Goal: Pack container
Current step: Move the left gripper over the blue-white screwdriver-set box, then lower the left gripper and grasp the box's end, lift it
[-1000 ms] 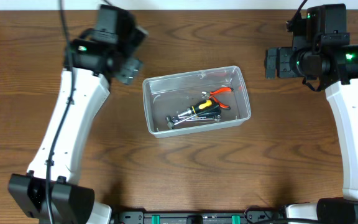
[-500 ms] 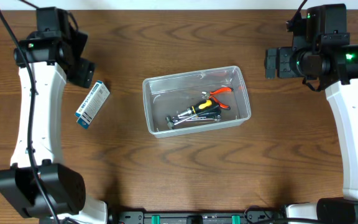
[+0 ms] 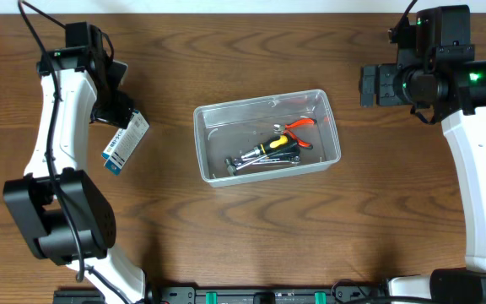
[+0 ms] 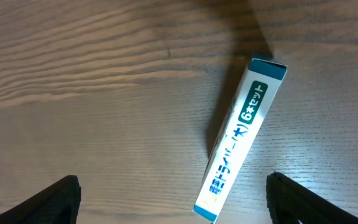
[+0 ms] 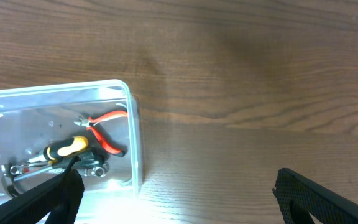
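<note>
The container, a clear plastic bin, sits mid-table and holds red-handled pliers, a yellow-and-black screwdriver and a metal wrench. A small white-and-blue cardboard box lies on the table to its left. My left gripper hovers open over the box's far end. In the left wrist view the box lies lengthwise between my fingers, nearer the right one, and the left gripper is empty. My right gripper is open and empty, right of the container.
The table is brown wood. The left arm's white link runs along the left side, just left of the box. The right arm stands along the right edge. The tools lie toward the container's right half.
My left arm has swung from beside the container's far-left corner out to the left, uncovering the box, then moved closer over it. The right arm, the container and the tools have not moved.
</note>
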### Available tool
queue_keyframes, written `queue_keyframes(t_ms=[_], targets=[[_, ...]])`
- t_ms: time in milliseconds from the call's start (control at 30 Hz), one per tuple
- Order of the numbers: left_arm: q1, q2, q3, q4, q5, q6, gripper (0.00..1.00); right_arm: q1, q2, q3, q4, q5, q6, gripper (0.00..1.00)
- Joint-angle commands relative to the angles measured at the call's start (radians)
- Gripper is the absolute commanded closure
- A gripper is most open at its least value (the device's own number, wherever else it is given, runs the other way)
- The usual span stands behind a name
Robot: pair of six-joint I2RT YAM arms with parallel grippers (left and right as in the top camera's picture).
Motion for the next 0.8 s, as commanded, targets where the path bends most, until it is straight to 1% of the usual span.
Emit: queue_keyframes(t_ms=[0, 100, 333, 533, 767], targets=[[0.004, 0.023, -0.005, -0.005, 0.021, 0.049, 0.16, -0.002, 0.004, 0.003, 0.0, 0.0, 0.013, 0.01], [0.011, 0.048, -0.005, -0.006, 0.031, 0.053, 0.16, -0.002, 0.004, 0.003, 0.0, 0.0, 0.013, 0.01], [0.031, 0.103, -0.005, -0.017, 0.143, 0.05, 0.16, -0.002, 0.004, 0.003, 0.0, 0.0, 0.013, 0.01], [0.031, 0.137, -0.005, -0.017, 0.147, 0.079, 0.16, -0.002, 0.004, 0.003, 0.0, 0.0, 0.013, 0.01], [0.031, 0.165, -0.005, -0.018, 0.15, 0.081, 0.16, -0.002, 0.004, 0.003, 0.0, 0.0, 0.013, 0.01]])
